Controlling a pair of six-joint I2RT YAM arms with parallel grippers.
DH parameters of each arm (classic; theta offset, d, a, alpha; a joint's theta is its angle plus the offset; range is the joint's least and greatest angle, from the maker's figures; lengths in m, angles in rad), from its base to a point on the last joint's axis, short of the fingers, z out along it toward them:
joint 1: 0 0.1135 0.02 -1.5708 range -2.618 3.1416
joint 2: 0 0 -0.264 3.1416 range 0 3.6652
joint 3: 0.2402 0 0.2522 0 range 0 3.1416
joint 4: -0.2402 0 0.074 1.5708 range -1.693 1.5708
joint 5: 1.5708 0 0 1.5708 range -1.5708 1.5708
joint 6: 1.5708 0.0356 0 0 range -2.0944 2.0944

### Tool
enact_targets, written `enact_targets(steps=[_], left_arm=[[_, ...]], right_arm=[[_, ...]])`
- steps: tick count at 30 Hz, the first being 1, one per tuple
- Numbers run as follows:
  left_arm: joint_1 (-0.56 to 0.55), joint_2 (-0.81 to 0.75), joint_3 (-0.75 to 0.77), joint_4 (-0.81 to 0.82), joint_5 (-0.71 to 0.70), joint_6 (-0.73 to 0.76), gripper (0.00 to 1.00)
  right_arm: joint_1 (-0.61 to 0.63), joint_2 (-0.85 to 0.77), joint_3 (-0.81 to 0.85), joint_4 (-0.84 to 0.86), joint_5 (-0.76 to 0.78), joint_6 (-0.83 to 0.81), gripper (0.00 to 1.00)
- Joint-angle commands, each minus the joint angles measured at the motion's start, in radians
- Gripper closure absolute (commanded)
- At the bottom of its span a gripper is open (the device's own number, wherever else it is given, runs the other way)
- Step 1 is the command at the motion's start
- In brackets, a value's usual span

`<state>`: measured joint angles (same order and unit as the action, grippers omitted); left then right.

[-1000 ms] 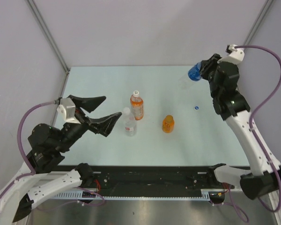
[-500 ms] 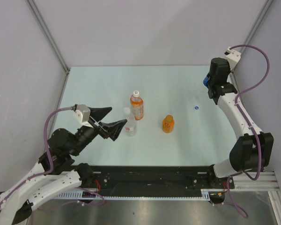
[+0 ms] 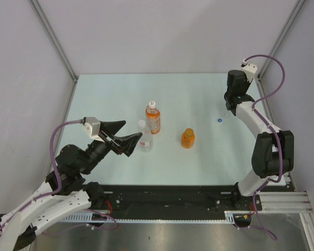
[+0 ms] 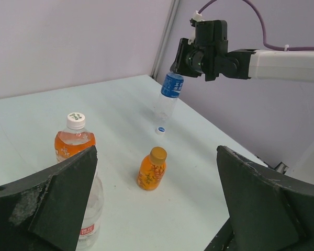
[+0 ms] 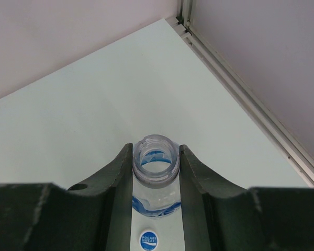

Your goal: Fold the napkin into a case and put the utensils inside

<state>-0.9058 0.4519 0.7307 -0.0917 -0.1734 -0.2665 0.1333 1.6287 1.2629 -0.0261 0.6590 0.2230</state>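
Three capped bottles stood ahead of the left jaws on the pale green tabletop (image 3: pixel 110 94). They were a tall orange-drink bottle with a white cap (image 3: pixel 153 118), a squat orange bottle with a gold cap (image 3: pixel 187 138), and a clear bottle with a white cap (image 3: pixel 144 138) just beside the nearer fingertip. The left jaws were spread wide and held nothing. Over the last second they had swung in toward that clear bottle and then slowed short of it.

The right jaws were closed narrow on the open neck of a clear plastic bottle with a blue label (image 4: pixel 167 99), its mouth up between the fingers. A second earlier that bottle had been held out high and sideways. Now the right arm (image 3: pixel 251 115) had folded back, and the bottle hung almost upright under the jaws, slightly tilted, at the far right corner. Its small blue-and-white screw cap (image 3: pixel 219 121) lay loose on the tabletop just beside the bottle's base. Whether the base touched down could not be told.

No napkin and no utensils showed in any view, near either pair of jaws. Judged so, the change only repositioned a bottle, and the folding had not begun.
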Motion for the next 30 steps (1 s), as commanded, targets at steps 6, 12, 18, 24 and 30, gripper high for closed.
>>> enact_targets(steps=[6, 12, 18, 24, 30], left_arm=[[0.004, -0.001, -0.033, 0.029, -0.021, -0.030, 0.00], [0.002, 0.007, -0.034, 0.041, -0.028, -0.031, 0.00], [0.002, 0.030, -0.040, 0.043, -0.026, -0.059, 0.00], [0.002, 0.041, -0.040, 0.047, -0.015, -0.071, 0.00], [0.002, 0.042, -0.043, 0.052, -0.005, -0.083, 0.00]], right_arm=[[-0.004, 0.066, -0.022, 0.158, 0.050, -0.047, 1.00], [-0.004, 0.079, -0.046, 0.161, 0.047, -0.025, 1.00], [-0.003, 0.082, -0.060, 0.108, 0.053, 0.004, 0.87], [-0.004, 0.063, -0.063, 0.054, 0.042, 0.058, 0.64], [-0.004, 0.037, -0.065, 0.000, 0.039, 0.081, 0.50]])
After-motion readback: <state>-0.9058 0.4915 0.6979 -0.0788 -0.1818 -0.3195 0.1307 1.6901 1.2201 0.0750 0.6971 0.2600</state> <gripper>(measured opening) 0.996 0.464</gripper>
